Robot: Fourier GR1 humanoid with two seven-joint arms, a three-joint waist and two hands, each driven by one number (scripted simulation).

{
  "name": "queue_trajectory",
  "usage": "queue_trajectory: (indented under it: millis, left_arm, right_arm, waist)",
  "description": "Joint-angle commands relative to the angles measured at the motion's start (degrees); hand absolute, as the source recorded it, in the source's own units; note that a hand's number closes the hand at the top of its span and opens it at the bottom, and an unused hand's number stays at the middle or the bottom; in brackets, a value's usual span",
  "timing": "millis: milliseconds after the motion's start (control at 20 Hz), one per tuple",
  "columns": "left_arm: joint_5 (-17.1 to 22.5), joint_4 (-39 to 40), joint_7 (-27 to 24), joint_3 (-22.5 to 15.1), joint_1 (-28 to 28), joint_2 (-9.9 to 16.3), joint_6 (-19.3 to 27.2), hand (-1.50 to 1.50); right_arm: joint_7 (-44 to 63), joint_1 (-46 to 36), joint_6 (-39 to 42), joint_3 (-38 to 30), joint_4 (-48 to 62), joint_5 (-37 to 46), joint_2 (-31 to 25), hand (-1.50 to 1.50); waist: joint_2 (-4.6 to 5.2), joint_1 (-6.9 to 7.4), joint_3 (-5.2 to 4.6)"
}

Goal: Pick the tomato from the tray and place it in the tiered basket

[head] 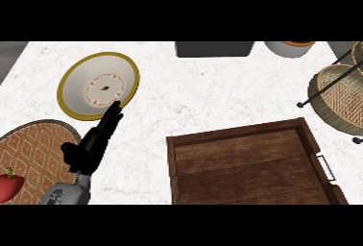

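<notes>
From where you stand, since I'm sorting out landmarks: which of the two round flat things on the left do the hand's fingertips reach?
The yellow-rimmed plate. The left hand points its straight fingers onto that plate's lower edge; the woven mat, holding a red vegetable, lies left of the hand.

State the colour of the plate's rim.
The plate has a yellow-gold rim around a pale grey centre, seen in the head view.

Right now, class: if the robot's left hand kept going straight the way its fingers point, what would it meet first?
The left hand points up and slightly right; its fingertips already overlap the rim of the yellow-rimmed plate, so it likely meets that first, though its height above the plate is unclear.
</notes>
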Motion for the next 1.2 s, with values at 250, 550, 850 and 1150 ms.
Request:
queue_trajectory:
  millis: [250, 550, 850, 1150]
  left_arm:
    - [-1.32, 2.86, 1.86, -0.16, -5.79, -2.52, -0.70, 0.00]
    - [-2.48, 4.56, -2.32, -0.41, -2.16, -3.31, -1.16, 0.00]
    - [-0.95, -0.54, 2.81, 1.13, -2.65, -1.64, -2.76, 0.00]
    - [-3.77, -0.25, -0.43, -0.53, -0.08, -3.14, -1.85, 0.00]
  right_arm:
    - [3.80, -21.81, 0.84, 10.98, 20.99, -0.46, -11.16, 1.50]
    - [4.74, -34.86, 0.29, 21.84, 29.40, 2.92, -9.21, 1.50]
    - [0.68, -45.28, -2.46, 27.87, 40.14, 8.47, -3.95, 1.50]
    - [-3.77, -52.50, -6.45, 30.38, 51.01, 13.04, 1.56, 1.50]
  waist:
    - [0.57, 2.45, -0.06]
    - [0.57, 2.72, -0.09]
    - [0.47, 2.66, -0.05]
    - [0.50, 2.62, -0.04]
